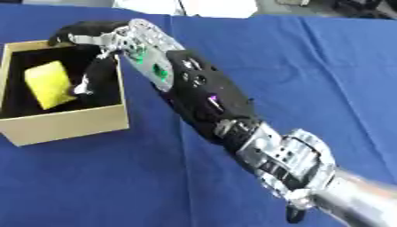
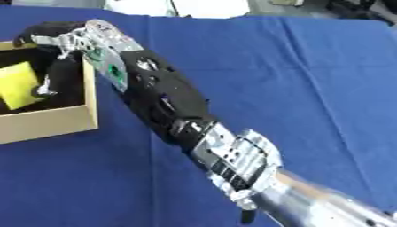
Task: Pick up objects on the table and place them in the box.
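Observation:
A tan cardboard box [image 1: 70, 124] stands open at the table's left side. Inside it lies a yellow block [image 1: 48, 84], tilted against the dark bottom. My right arm crosses the table from the lower right and ends over the box's right wall. My right hand [image 1: 87, 32] hangs above the box opening, and its black fingers [image 1: 95, 75] droop down into the box just right of the yellow block. The fingers look relaxed and hold nothing; the block rests apart from them. My left hand shows in neither view.
A blue cloth [image 1: 302, 66] covers the table, bare to the right of and behind my arm. White and dark items [image 2: 209, 6] lie beyond the far edge. The forearm [image 1: 209, 102] spans the middle of the table.

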Controlling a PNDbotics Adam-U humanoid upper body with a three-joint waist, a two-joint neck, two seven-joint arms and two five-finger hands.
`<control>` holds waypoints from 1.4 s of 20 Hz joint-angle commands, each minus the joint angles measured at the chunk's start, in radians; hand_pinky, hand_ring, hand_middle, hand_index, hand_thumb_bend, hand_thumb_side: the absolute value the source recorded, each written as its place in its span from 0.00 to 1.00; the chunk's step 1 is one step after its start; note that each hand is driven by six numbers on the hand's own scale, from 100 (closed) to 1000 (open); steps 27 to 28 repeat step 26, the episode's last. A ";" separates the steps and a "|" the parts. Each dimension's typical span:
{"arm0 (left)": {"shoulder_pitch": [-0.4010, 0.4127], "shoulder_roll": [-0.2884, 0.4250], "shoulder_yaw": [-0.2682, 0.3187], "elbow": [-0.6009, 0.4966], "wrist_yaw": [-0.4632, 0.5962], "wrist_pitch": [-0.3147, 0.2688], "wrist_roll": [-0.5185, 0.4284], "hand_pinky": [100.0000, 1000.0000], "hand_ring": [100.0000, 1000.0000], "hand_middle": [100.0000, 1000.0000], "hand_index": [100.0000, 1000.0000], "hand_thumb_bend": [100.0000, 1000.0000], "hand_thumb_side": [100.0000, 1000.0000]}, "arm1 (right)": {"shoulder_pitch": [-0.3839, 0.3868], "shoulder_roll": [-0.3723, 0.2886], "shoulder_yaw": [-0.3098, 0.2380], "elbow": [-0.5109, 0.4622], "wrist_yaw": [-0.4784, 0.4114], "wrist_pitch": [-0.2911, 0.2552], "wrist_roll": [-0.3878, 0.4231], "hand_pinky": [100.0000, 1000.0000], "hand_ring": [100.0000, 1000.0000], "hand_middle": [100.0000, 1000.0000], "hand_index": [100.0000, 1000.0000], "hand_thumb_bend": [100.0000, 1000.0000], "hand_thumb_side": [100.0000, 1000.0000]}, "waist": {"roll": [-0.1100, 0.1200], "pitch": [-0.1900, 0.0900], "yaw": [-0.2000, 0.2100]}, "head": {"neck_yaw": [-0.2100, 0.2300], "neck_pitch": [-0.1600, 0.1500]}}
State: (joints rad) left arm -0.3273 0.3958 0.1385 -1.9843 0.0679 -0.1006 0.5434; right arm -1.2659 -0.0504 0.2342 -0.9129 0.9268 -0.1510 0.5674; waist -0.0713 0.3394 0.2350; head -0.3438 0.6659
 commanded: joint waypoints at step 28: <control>0.021 0.023 0.022 -0.016 -0.011 -0.002 0.023 0.91 0.64 0.58 0.66 0.28 0.79 | 0.112 -0.439 -0.102 -0.688 -0.692 0.271 -0.199 0.71 0.82 0.79 0.84 0.00 0.47 | 0.041 -0.042 -0.073 | 0.066 0.007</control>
